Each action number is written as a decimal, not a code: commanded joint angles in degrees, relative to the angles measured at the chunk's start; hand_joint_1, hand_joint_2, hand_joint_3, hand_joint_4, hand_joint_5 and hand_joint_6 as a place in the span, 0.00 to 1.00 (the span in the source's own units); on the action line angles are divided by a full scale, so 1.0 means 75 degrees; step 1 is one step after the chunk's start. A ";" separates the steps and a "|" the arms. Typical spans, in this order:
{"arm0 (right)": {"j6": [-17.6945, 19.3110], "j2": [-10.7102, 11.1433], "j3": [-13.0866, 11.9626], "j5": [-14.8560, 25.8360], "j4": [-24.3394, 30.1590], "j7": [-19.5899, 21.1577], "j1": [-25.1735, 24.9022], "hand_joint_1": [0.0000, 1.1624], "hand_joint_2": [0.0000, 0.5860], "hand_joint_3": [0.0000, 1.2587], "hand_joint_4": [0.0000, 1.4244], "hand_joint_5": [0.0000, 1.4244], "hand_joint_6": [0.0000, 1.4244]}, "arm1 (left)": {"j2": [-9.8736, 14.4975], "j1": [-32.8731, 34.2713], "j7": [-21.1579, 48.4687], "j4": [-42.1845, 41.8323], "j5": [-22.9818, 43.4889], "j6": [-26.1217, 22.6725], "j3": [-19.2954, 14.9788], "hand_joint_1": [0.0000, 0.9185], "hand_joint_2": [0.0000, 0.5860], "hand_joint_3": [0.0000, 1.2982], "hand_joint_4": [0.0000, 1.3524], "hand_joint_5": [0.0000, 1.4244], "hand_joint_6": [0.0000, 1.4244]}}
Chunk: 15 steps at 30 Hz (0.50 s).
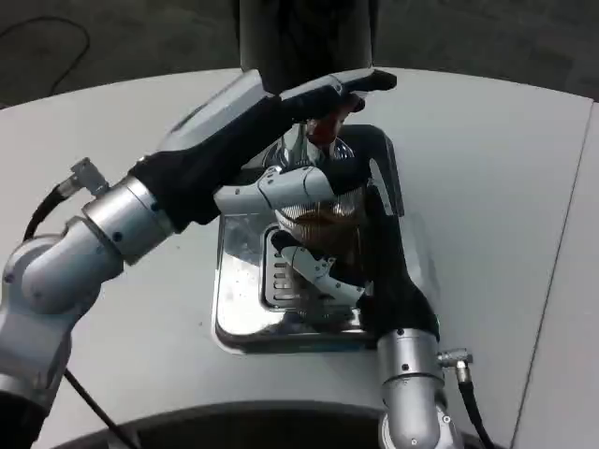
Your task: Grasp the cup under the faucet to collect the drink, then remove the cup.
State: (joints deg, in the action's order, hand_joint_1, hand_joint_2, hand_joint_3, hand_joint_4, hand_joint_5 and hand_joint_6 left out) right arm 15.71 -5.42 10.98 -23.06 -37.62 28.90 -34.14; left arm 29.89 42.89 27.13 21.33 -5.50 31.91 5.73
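Left forearm reaching in from eight o'clock toward the picture's centre, sleeve dark over the wrist. Left hand (281, 117) stretched flat and long, fingers pressed together and extended, tips at one o'clock resting on top of the faucet (314, 140), over its red part; thumb curving down beside the cup's rim. Nothing held in it.

Right forearm rising straight from six o'clock, black at the wrist. Right hand (360, 238) wrapped around the cup (318, 224): fingers curled across its near and left side, palm against its right side, gripping it.

Cup at the centre, upright, clear, brown drink inside, directly below the faucet and above the shiny metal drip tray (243, 318). Slotted grate of the tray showing at seven o'clock of the cup. Tray sitting on the white table (487, 187).
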 commanded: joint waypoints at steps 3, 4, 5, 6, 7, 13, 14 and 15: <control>-0.0063 -0.0359 0.0122 -0.0014 -0.0224 0.0222 -0.0294 0.66 0.29 0.04 0.09 0.10 0.11 | 0.0152 -0.0158 0.0114 0.0286 -0.0403 -0.0152 0.0163 0.00 0.13 0.14 0.07 0.12 0.04; -0.0077 -0.0372 0.0138 -0.0016 -0.0244 0.0246 -0.0309 0.66 0.29 0.05 0.09 0.11 0.11 | 0.0154 -0.0157 0.0114 0.0296 -0.0402 -0.0150 0.0159 0.00 0.13 0.14 0.07 0.12 0.04; -0.0090 -0.0384 0.0157 -0.0021 -0.0268 0.0277 -0.0323 0.66 0.29 0.05 0.10 0.11 0.12 | 0.0156 -0.0158 0.0113 0.0305 -0.0403 -0.0147 0.0154 0.00 0.13 0.14 0.07 0.12 0.04; -0.0095 -0.0388 0.0172 -0.0021 -0.0286 0.0298 -0.0333 0.66 0.29 0.05 0.10 0.12 0.12 | 0.0158 -0.0161 0.0114 0.0313 -0.0408 -0.0142 0.0145 0.00 0.13 0.14 0.07 0.12 0.04; -0.0104 -0.0392 0.0190 -0.0028 -0.0302 0.0325 -0.0339 0.65 0.30 0.06 0.11 0.12 0.12 | 0.0159 -0.0164 0.0115 0.0320 -0.0412 -0.0138 0.0139 0.00 0.13 0.14 0.07 0.12 0.04; -0.0166 -0.0405 0.0269 -0.0063 -0.0445 0.0523 -0.0398 0.65 0.30 0.07 0.16 0.17 0.15 | 0.0174 -0.0190 0.0116 0.0324 -0.0414 -0.0140 0.0114 0.00 0.13 0.14 0.07 0.12 0.04; -0.0169 -0.0410 0.0269 -0.0059 -0.0487 0.0560 -0.0427 0.65 0.30 0.08 0.18 0.20 0.17 | 0.0174 -0.0210 0.0133 0.0312 -0.0373 -0.0159 0.0094 0.00 0.13 0.14 0.07 0.12 0.04; -0.0168 -0.0413 0.0267 -0.0050 -0.0526 0.0591 -0.0455 0.65 0.30 0.09 0.19 0.21 0.18 | 0.0174 -0.0223 0.0146 0.0304 -0.0342 -0.0174 0.0079 0.00 0.13 0.14 0.07 0.12 0.04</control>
State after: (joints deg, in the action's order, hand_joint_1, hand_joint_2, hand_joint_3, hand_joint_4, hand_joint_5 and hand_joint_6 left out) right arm 15.41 -5.41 12.63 -23.36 -40.25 32.48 -35.83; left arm 30.27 43.19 27.01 22.08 -6.67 32.49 5.67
